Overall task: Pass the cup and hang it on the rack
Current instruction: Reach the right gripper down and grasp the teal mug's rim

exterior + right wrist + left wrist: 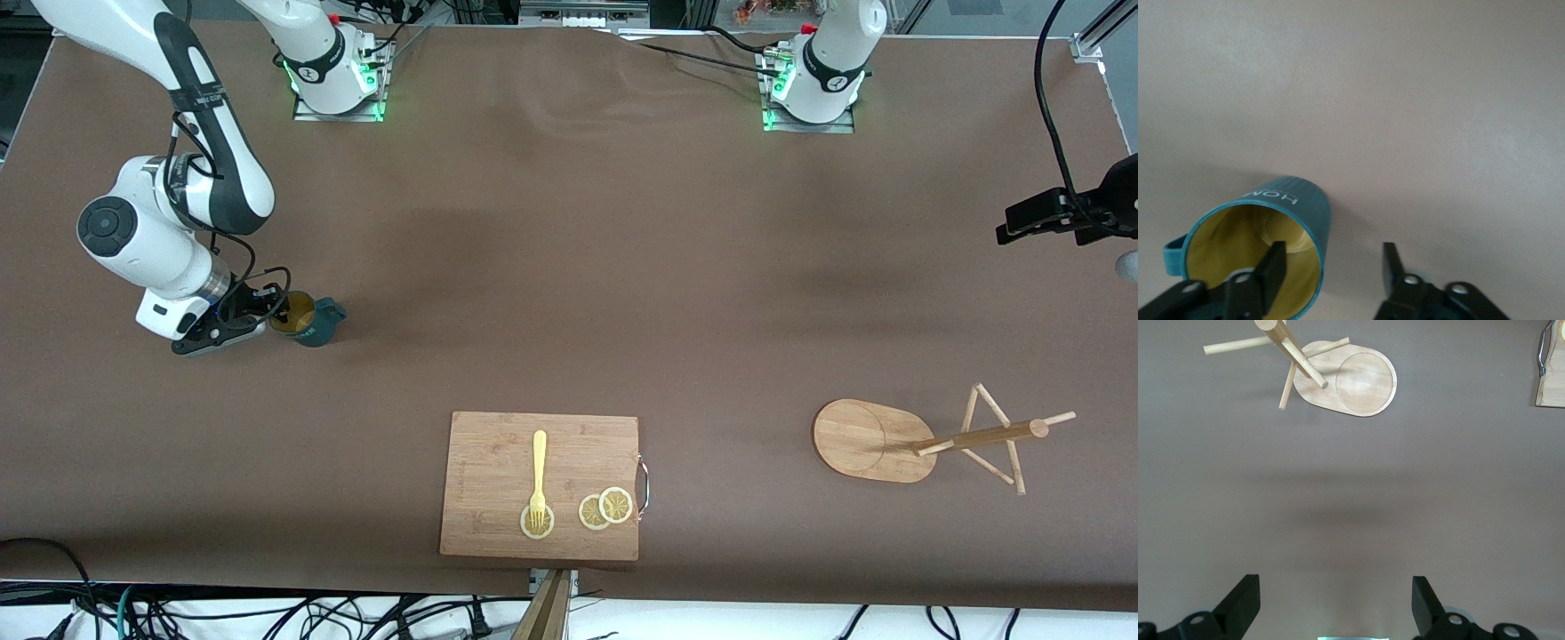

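Toward the right arm's end of the brown worktop (569, 267), the right gripper (258, 318) meets the cup (307, 318), a teal mug with a yellow-tan inside. In the right wrist view the cup (1271, 243) stands with one finger (1271, 267) dipped inside its mouth and the other outside its ribbed wall, the wall between them; the jaws are spread, and the pictures do not show whether they already press on the rim. Its loop handle points away from the gripper in the front view.

Over the left arm's end of the worktop hangs the left gripper (1036, 218), waiting, its black fingers (1241, 600) set wide apart around nothing in the left wrist view.

Nearer the front camera at that same end stands the rack (925, 440), a light wooden mug tree with an oval base, a central pole and thin pegs sticking out. It also shows in the left wrist view (1351, 383), well apart from the fingers. No mug hangs on it.

Between the two ends, close to the near edge, lies a bamboo board (540, 484) with a metal handle at the side facing the rack. On it are a yellow fork (538, 476) and three lemon slices (606, 508), the fork's tines resting on one slice, the other two overlapping beside the handle.
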Motion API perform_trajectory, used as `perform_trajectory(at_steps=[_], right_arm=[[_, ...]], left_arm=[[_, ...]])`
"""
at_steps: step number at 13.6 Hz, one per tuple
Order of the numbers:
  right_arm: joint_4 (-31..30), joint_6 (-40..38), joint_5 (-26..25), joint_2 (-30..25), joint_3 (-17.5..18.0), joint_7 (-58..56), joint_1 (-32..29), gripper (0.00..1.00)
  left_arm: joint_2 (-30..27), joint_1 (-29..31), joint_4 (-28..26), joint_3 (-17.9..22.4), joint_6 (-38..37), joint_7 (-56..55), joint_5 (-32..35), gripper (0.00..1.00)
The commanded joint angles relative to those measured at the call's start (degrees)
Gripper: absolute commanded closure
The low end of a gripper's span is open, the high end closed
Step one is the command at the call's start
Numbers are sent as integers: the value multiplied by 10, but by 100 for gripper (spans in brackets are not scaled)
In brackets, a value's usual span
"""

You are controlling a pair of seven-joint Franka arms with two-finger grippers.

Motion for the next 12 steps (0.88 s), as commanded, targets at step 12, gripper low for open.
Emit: perform_trajectory(at_steps=[12], right_arm=[[152, -256, 5, -18, 34, 85, 2, 100]], left_arm=[[7, -5, 17, 2, -7, 2, 19, 0]])
